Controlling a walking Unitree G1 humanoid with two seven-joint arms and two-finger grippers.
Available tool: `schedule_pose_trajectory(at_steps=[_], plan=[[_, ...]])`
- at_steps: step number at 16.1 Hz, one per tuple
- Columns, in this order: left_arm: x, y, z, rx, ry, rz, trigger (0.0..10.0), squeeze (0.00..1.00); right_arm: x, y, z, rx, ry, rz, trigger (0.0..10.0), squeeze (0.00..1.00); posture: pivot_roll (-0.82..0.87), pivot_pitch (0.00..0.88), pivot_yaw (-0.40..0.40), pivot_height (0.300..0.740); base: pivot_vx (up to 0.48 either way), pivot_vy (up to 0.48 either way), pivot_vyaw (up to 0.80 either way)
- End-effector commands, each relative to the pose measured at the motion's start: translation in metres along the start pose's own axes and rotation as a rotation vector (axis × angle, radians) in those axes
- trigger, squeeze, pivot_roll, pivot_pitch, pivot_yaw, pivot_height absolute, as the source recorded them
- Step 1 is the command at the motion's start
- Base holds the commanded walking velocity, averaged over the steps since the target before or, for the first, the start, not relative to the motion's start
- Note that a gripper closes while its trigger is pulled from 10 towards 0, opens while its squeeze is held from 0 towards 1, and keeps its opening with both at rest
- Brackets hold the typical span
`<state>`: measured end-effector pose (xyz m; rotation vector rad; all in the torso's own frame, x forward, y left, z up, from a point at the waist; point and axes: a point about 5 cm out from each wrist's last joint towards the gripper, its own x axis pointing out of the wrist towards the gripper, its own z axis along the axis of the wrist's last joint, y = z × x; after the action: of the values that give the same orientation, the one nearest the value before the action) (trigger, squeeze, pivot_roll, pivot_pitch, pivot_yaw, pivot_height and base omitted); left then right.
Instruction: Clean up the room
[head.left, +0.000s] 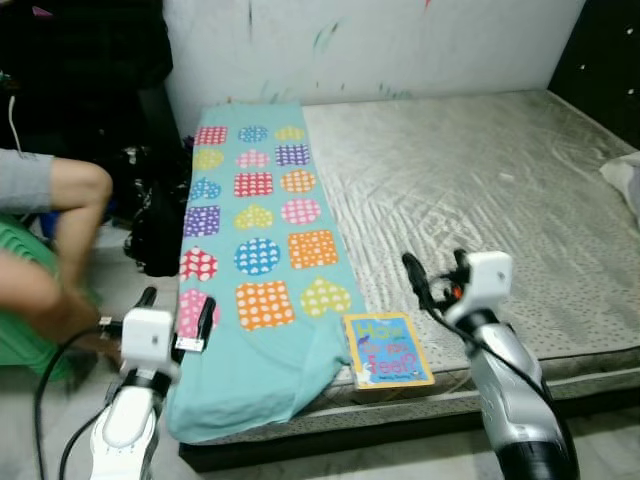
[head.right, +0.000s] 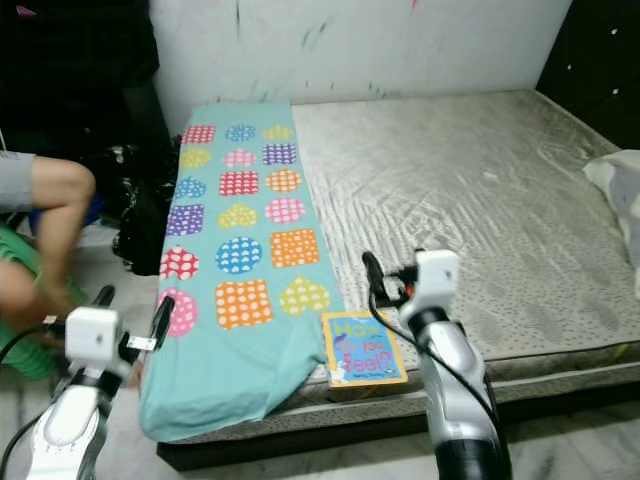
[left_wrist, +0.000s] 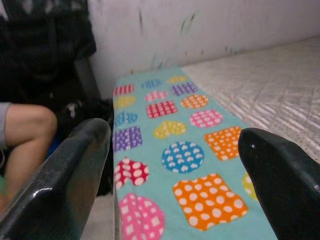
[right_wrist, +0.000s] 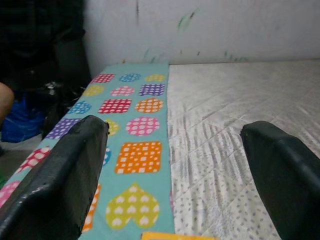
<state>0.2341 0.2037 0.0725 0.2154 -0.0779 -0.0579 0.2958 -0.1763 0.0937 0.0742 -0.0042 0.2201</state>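
Black fingers spread wide and empty on both the left gripper (head.left: 176, 312) at lower left and the right gripper (head.left: 433, 275) right of centre. A yellow-edged picture book (head.left: 387, 349) lies flat at the mattress's (head.left: 480, 180) near edge, beside a teal patterned blanket (head.left: 258, 240) stretching lengthwise toward the wall.

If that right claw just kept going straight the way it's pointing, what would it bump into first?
Probably the wall behind the bed: the right gripper, fingers open, aims across the bed, just beside the patterned teal blanket. Depth is hard to judge.
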Motion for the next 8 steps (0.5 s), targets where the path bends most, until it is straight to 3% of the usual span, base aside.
schedule_pose_trajectory(at_steps=[1, 2, 3, 4, 6, 8], plan=[[-0.002, -0.004, 0.008, 0.062, -0.028, 0.007, 10.0, 0.00, -0.004, 0.003, 0.003, 0.003, -0.001, 0.024, 10.0, 0.00, -0.10, 0.000, -0.035, 0.740, 0.000, 0.000, 0.00], [-0.005, -0.007, 0.010, 0.071, -0.030, 0.004, 10.0, 0.00, -0.010, 0.005, 0.001, 0.009, 0.008, 0.021, 10.0, 0.00, -0.10, 0.000, -0.034, 0.740, 0.000, 0.000, 0.00], [-0.005, -0.011, 0.013, 0.041, -0.014, -0.028, 10.0, 0.00, -0.010, 0.011, 0.004, -0.014, -0.005, 0.045, 10.0, 0.00, -0.10, 0.000, -0.037, 0.740, 0.000, 0.000, 0.00], [0.000, -0.011, 0.019, -0.051, 0.003, -0.006, 10.0, 0.00, -0.007, 0.019, 0.009, -0.030, -0.019, 0.078, 10.0, 0.00, -0.10, 0.000, -0.040, 0.740, 0.000, 0.000, 0.00], [0.003, -0.019, 0.032, -0.075, -0.034, -0.018, 10.0, 0.00, -0.010, 0.026, 0.014, -0.060, -0.015, 0.143, 10.0, 0.00, -0.08, 0.000, -0.063, 0.740, 0.000, 0.000, 0.00], [-0.003, -0.031, 0.040, -0.123, -0.033, -0.018, 10.0, 0.00, -0.018, 0.029, 0.012, -0.103, 0.022, 0.215, 10.0, 0.00, -0.08, 0.000, -0.073, 0.740, 0.000, 0.000, 0.00]])
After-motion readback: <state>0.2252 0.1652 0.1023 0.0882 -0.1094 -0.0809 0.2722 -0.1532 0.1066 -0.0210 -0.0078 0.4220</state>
